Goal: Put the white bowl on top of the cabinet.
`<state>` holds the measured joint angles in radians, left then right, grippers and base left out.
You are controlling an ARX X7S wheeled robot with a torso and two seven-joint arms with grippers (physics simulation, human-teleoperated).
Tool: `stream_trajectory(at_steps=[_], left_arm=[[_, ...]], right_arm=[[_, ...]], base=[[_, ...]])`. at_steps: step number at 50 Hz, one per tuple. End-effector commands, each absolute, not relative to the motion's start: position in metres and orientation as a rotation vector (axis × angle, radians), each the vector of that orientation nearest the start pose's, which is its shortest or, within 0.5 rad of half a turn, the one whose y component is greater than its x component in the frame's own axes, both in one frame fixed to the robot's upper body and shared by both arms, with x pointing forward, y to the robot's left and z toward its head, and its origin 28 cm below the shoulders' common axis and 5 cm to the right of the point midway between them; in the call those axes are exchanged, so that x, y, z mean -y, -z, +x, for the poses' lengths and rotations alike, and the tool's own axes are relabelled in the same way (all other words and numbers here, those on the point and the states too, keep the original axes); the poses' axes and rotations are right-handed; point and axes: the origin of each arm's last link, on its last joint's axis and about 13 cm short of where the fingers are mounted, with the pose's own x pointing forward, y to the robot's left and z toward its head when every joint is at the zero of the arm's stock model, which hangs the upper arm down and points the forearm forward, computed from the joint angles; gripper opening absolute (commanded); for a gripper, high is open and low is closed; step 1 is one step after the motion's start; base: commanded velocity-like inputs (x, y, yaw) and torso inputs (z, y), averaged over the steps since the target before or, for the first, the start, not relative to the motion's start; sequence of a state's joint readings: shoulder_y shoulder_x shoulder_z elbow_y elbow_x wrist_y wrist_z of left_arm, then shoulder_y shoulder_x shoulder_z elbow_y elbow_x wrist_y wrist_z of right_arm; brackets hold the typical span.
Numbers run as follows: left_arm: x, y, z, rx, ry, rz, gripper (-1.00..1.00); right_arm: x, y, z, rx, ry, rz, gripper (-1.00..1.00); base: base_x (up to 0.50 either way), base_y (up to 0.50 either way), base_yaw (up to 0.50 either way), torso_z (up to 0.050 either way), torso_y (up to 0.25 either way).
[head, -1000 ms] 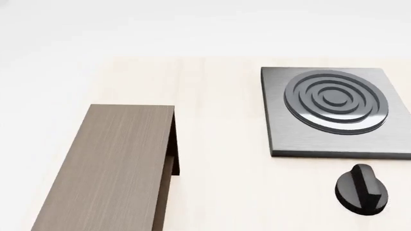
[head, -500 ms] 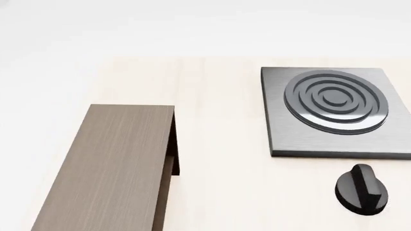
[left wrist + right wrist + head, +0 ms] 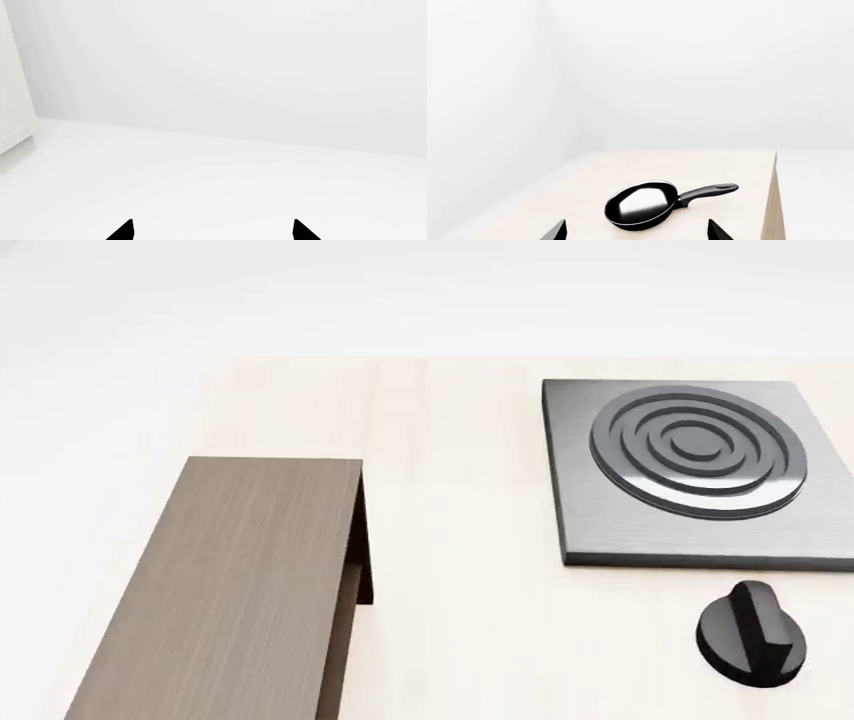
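Note:
The white bowl is out of view in every frame. The cabinet [image 3: 234, 585], a long grey-brown wood-grain box with a flat bare top, lies at the left of the head view and runs off the bottom edge. Neither arm shows in the head view. My left gripper [image 3: 212, 231] is open, its two black fingertips wide apart over plain white floor and wall. My right gripper [image 3: 636, 231] is open too, its tips spread with nothing between them, and a black frying pan [image 3: 644, 204] lies on the pale table beyond them.
A square grey metal stove plate [image 3: 694, 470] with ringed burner sits at the table's right. A black knob [image 3: 751, 632] stands in front of it. The light wood table [image 3: 467, 540] ends at an edge [image 3: 775, 200] beside the pan's handle.

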<state>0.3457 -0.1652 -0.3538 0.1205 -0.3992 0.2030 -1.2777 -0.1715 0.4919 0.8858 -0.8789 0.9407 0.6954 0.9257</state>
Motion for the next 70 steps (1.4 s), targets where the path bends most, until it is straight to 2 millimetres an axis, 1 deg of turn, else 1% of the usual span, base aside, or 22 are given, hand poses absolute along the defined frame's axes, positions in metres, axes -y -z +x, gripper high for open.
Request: stream_trajectory(at_steps=[1,6,14,22,38,49,56,66,70], left_arm=[[-0.313,-0.012,0.119,-0.014,-1.627,-0.155,1.0],[-0.313,-0.012,0.118,-0.015,-1.627,-0.153,1.0],[-0.313,-0.012,0.118,-0.015,-1.628,-0.155,1.0],[-0.313,-0.011,0.119,-0.018,-1.628,-0.155,1.0],[-0.313,-0.011,0.119,-0.022,-1.629,-0.155,1.0],[-0.313,-0.011,0.119,-0.023,-1.629,-0.154,1.0],[-0.313,-0.01,0.119,-0.023,-1.629,-0.154,1.0],[-0.313,-0.01,0.119,-0.023,-1.628,-0.152,1.0],[-0.313,-0.01,0.119,-0.022,-1.628,-0.153,1.0]], right_arm=[[0.235,-0.191,0.12,0.235,1.003,0.177,1.0],[0.235,-0.191,0.123,0.22,0.998,0.178,1.0],[0.239,-0.19,0.135,0.189,0.999,0.165,1.0],[0.251,-0.179,0.149,0.112,1.029,0.165,1.0],[0.254,-0.18,0.164,0.056,1.025,0.173,1.0],[0.253,-0.187,0.17,0.031,0.993,0.21,1.0],[0.254,-0.187,0.176,-0.047,0.98,0.248,1.0],[0.256,-0.19,0.176,-0.156,1.01,0.311,1.0],[0.255,-0.191,0.178,-0.201,0.994,0.33,1.0]], base=[[0.0,0.0,0.0,0.0,0.0],[0.0,0.0,0.0,0.0,0.0],[0.0,0.0,0.0,0.0,0.0],[0.0,0.0,0.0,0.0,0.0],[0.0,0.0,0.0,0.0,0.0],[0.0,0.0,0.0,0.0,0.0],[0.0,0.0,0.0,0.0,0.0],[0.0,0.0,0.0,0.0,0.0],[0.0,0.0,0.0,0.0,0.0]])
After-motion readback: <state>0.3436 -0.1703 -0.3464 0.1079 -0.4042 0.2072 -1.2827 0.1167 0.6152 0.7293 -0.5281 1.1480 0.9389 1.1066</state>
